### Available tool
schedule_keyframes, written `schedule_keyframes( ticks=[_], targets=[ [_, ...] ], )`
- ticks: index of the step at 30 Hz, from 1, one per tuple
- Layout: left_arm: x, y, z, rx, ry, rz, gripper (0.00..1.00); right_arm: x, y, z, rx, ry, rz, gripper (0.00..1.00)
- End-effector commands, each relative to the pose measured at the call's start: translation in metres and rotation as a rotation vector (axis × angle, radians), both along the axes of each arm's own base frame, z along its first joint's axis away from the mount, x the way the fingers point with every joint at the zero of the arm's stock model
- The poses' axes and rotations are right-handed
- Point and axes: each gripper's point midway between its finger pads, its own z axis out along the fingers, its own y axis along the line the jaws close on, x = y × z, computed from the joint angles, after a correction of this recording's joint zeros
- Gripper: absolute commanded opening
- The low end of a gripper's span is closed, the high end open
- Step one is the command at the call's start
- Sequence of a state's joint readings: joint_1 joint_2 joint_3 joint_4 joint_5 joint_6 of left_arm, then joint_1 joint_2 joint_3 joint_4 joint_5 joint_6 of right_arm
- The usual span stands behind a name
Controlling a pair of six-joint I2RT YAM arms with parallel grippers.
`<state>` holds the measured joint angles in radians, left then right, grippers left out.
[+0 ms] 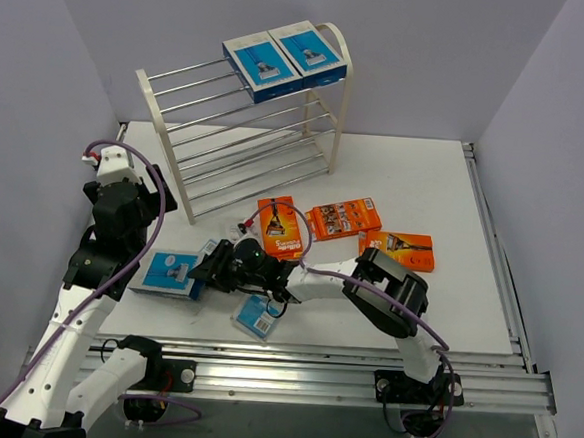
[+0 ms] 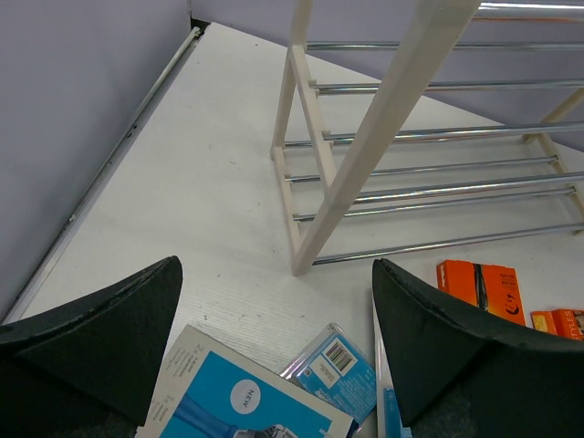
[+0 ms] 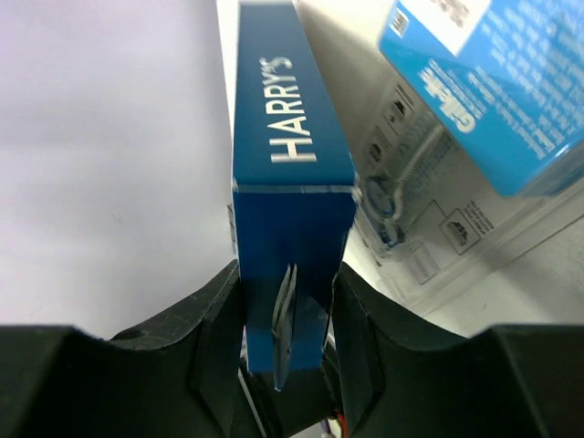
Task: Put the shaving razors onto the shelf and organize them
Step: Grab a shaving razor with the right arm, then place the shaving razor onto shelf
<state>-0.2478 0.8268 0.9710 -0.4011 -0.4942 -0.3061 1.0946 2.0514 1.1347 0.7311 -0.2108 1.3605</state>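
Right wrist: tool (image 3: pixel 285 315) around blue box (image 3: pixel 290 137)

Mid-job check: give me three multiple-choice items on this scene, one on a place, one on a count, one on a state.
1. Where on the shelf do the two blue boxes sit?
A. top tier, right end in the top view
B. bottom tier
C. second tier, left end

2. How many orange packs lie on the table?
A. one
B. three
C. five

3. The right gripper is:
A. open above the table
B. shut on a Harry's box
C. shut on an orange pack

Answers:
1 A: both lie on the uppermost rods by the right end panel.
2 B: three lie in front of the shelf.
3 B: its fingers press both faces of the box's end.
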Motion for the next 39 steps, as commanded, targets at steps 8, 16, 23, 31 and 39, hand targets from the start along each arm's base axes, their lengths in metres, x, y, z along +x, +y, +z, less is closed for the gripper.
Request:
schedule_keyframes(
  ticks=[8, 16, 23, 31, 39],
  targets=[
    [0.002, 0.005, 0.017, -0.012, -0.049, 0.025, 0.94, 0.027, -0.03, 0.097, 0.1, -0.156, -0.071, 0.0],
    [0.005, 0.007, 0.013, -0.024, -0.04, 0.036, 0.94, 0.042, -0.073, 0.132, 0.05, -0.243, -0.145, 0.0],
    [0.013, -0.002, 0.012, -0.048, -0.046, -0.014, 0.94, 0.053, -0.123, 0.153, -0.036, -0.298, -0.241, 0.0],
    [0.03, -0.013, 0.012, -0.07, -0.041, -0.067, 0.94, 0.06, -0.177, 0.181, -0.069, -0.355, -0.341, 0.0],
    [0.055, -0.014, 0.007, -0.045, 0.007, -0.098, 0.94, 0.058, -0.215, 0.205, -0.066, -0.394, -0.389, 0.0]
  ],
)
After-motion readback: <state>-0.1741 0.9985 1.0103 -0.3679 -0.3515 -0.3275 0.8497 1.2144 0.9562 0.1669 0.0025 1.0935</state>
